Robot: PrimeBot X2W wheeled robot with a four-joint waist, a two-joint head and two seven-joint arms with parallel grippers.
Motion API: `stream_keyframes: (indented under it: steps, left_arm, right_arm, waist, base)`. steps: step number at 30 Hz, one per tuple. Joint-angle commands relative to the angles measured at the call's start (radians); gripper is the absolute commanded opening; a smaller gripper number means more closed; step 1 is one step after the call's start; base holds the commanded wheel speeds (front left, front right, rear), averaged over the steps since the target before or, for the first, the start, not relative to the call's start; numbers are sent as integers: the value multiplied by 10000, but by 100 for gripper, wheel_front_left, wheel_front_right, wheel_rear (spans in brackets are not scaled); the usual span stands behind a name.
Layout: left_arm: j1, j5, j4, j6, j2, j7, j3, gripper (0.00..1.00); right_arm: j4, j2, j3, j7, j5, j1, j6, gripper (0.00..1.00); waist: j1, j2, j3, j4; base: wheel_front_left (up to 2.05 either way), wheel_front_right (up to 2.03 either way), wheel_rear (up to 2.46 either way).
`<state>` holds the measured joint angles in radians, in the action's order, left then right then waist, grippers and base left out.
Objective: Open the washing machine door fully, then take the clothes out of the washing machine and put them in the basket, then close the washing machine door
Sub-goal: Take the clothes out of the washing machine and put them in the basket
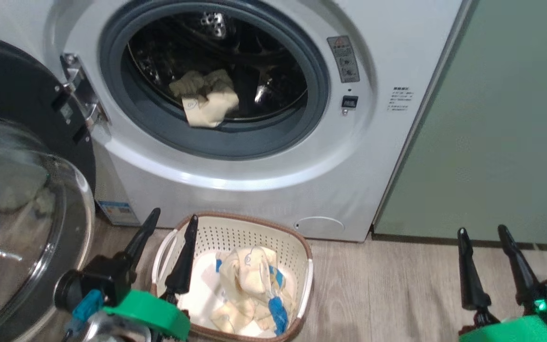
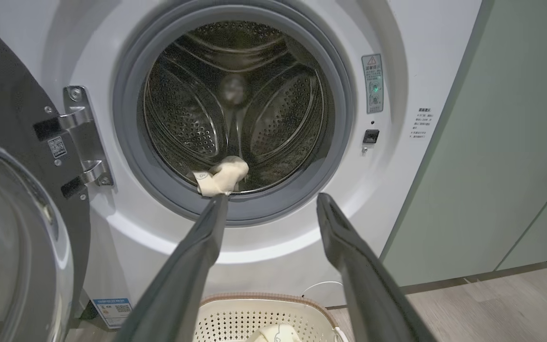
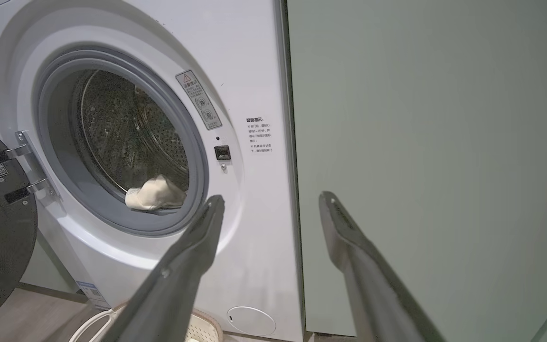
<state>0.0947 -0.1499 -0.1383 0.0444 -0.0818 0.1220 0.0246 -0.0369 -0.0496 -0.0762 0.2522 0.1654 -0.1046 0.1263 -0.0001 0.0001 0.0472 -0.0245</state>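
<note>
Clothes (image 1: 249, 289) lie heaped in the basket (image 1: 307, 266), which stands on the floor (image 1: 397, 285) just before the washing machine (image 1: 264, 190). One more cream garment (image 1: 207, 102) hangs over the lower lip of the drum mouth, its edge on the grey rubber ring (image 1: 235, 142). The washing machine door (image 1: 17, 95) stands swung wide to the left, glass bowl towards the robot. The left gripper (image 1: 174, 214) hovers over the basket's left rim, fingers (image 1: 184, 256) spread and grasping nothing. The right gripper (image 1: 482, 230) is likewise released and bare, well apart to the right, before the pale green cabinet (image 1: 515, 118).

Risks, as I judge them: the garment is perched on the lip, so a shallow pinch on its loose edge could let it slide off and land on the floor between machine and basket. The door sits close by the left arm, and a wide reach could knock it. Shutting the door with cloth across the ring would trap it.

The head view looks down into the basket and sets both grippers against it. It also gives a duller fold (image 1: 197, 80) behind the garment, and I cannot tell whether that is a second piece. The left wrist view looks straight into the steel drum (image 2: 278, 109), whose perforated wall reads bare behind the garment. The right wrist view gives the garment side-on.
</note>
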Motion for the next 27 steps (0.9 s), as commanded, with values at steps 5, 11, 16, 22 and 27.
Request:
stream_keyframes:
  steps: [5,11,16,22,27]
  left_arm:
    - [36,-26,-663,151,-161,-202,-428,100]
    - [211,-62,-839,197,-199,-277,-422,100]
    - [297,-113,-859,225,-248,-286,-454,100]
    - [277,-131,-869,240,-277,-255,-404,100]
    - [260,-132,-843,292,-275,-231,-361,100]
  right_arm:
    - [-272,-63,-260,95,-29,-84,44,100]
    - [-269,-47,-304,95,-19,-226,44,100]
    - [-265,-36,-322,95,-8,-273,44,100]
    - [-277,-26,-334,95,-4,-275,44,100]
    - [-251,-22,-365,95,-6,-265,44,100]
  waist:
    - [1,-1,-350,-61]
    - [1,-1,-481,-59]
    - [1,-1,-549,-53]
    - [1,-1,-514,-16]
    - [1,-1,-481,-20]
  base:
    - [0,0,0]
    - [0,0,0]
    - [0,0,0]
    - [0,0,0]
    - [0,0,0]
